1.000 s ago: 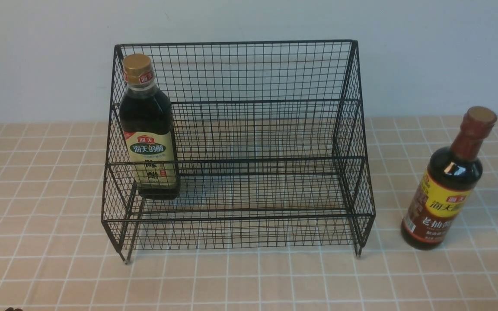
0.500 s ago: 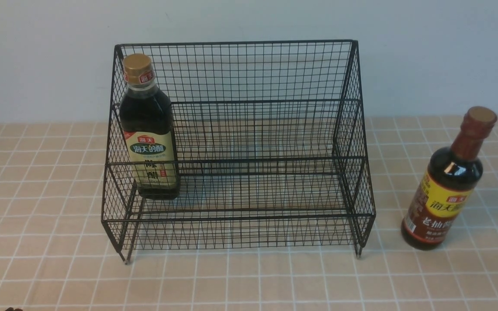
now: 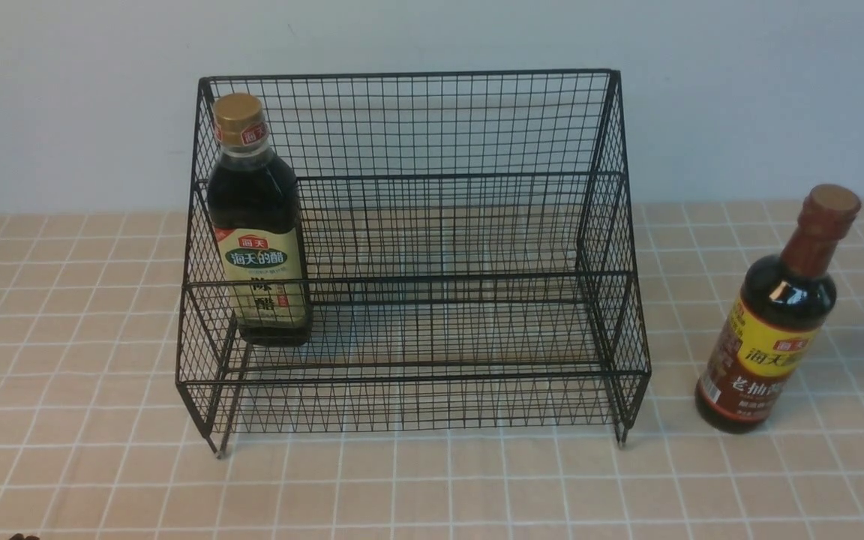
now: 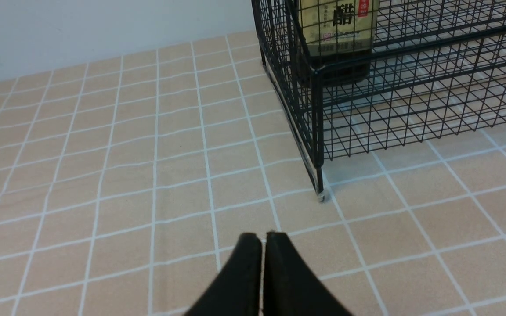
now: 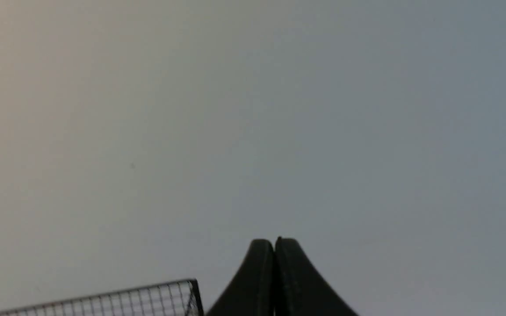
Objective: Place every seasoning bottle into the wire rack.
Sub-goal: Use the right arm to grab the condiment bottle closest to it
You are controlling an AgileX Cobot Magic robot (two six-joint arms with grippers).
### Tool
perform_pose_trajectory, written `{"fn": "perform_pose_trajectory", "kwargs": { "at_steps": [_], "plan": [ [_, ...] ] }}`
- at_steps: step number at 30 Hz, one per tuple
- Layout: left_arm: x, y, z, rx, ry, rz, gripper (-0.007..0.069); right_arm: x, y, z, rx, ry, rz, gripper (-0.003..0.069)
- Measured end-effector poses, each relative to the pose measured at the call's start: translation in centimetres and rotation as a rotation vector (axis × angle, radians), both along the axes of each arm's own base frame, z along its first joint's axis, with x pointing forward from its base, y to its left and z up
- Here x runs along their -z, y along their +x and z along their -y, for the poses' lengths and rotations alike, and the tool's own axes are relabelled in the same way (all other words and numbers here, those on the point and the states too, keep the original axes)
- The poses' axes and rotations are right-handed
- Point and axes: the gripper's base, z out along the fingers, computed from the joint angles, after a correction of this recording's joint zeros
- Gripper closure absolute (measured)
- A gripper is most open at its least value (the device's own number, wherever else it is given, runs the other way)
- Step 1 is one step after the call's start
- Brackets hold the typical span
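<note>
- The wire rack (image 3: pixel 439 127) is black and stands on the tiled table (image 3: pixel 64 337), with its tall back toward the pale wall (image 3: pixel 64 112).
- The square bottle with the gold cap (image 3: pixel 258 247) is inside the wire rack, at its left end. It stands upright on what looks like the lower front step, close to the left side mesh.
- The round bottle with the long reddish-brown neck (image 3: pixel 773 330) is outside the wire rack, on the table to its right. It stands clear of the right side mesh without touching it. It looks to lean slightly toward the right.
- The rest of the wire rack holds nothing; both steps to the right of the square bottle are bare mesh.
- The left gripper (image 4: pixel 263 239) is over the table, in front of the front left corner of the wire rack and apart from it. Its two black fingers are pressed together and hold nothing.
- The right gripper (image 5: pixel 274 243) points at the wall, with only a top corner of the wire rack showing low in its wrist view. Its fingers also meet fully, with nothing between them.
- Only a dark tip of the left gripper shows in the front view, at the bottom left edge.
</note>
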Motion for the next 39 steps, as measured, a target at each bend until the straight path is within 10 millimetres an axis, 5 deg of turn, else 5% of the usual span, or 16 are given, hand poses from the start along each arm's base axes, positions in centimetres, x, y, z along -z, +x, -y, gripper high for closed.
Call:
{"fn": "perform_pose_trajectory", "kwargs": {
  "at_steps": [4,10,21,25,39],
  "plan": [
    [0.0,0.0,0.0,0.000,0.000,0.000,0.0631,-1.0,4.6,0.0,0.018,-0.050,-0.240,0.0652],
    [0.0,0.0,0.0,0.000,0.000,0.000,0.0631,-1.0,8.3,0.0,0.017,-0.056,-0.352,0.0575],
    [0.0,0.0,0.0,0.000,0.000,-0.001,0.0631,-0.3,15.3,-3.7,-0.142,-0.244,-0.430,0.0146],
    [0.0,0.0,0.0,0.000,0.000,-0.001,0.0631,1.4,16.9,-4.0,-0.150,-0.275,-0.497,0.0062],
    [0.0,0.0,0.0,0.000,0.000,-0.001,0.0631,5.3,19.5,-4.4,-0.165,-0.292,-0.647,0.0041]
  ]
}}
